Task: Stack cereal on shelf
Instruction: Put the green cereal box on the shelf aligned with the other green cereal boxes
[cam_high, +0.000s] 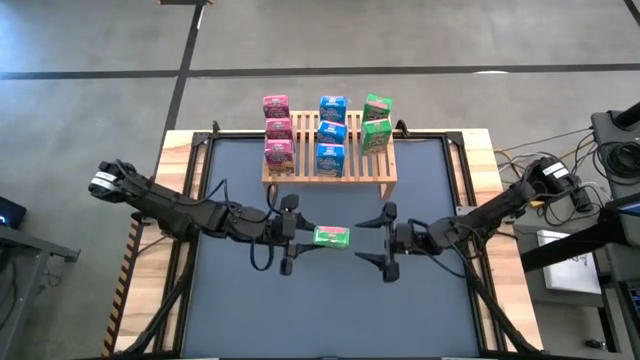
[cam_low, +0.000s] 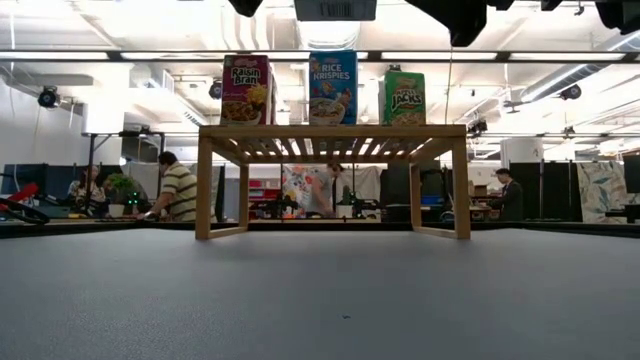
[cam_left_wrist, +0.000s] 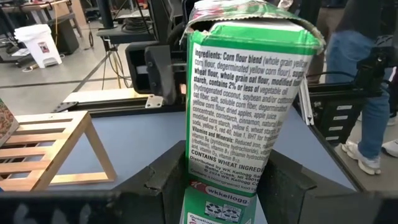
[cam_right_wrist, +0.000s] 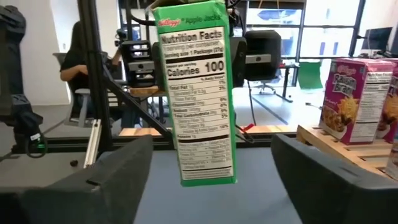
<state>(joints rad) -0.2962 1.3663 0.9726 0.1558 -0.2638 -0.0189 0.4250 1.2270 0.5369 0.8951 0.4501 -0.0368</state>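
Left gripper (cam_high: 292, 236) clamped on a green cereal box (cam_high: 331, 236), held above the dark table (cam_high: 240, 310) just in front of the shelf (cam_high: 353, 165). Right gripper (cam_high: 382, 239) facing it, fingers spread wide, empty, near the box. Eight other boxes (cam_high: 331, 132) on the shelf in pink, blue and green rows.

Left hand (cam_high: 300, 240) closed, raised mid-table; right hand (cam_high: 372, 243) facing it, fingers spread wide
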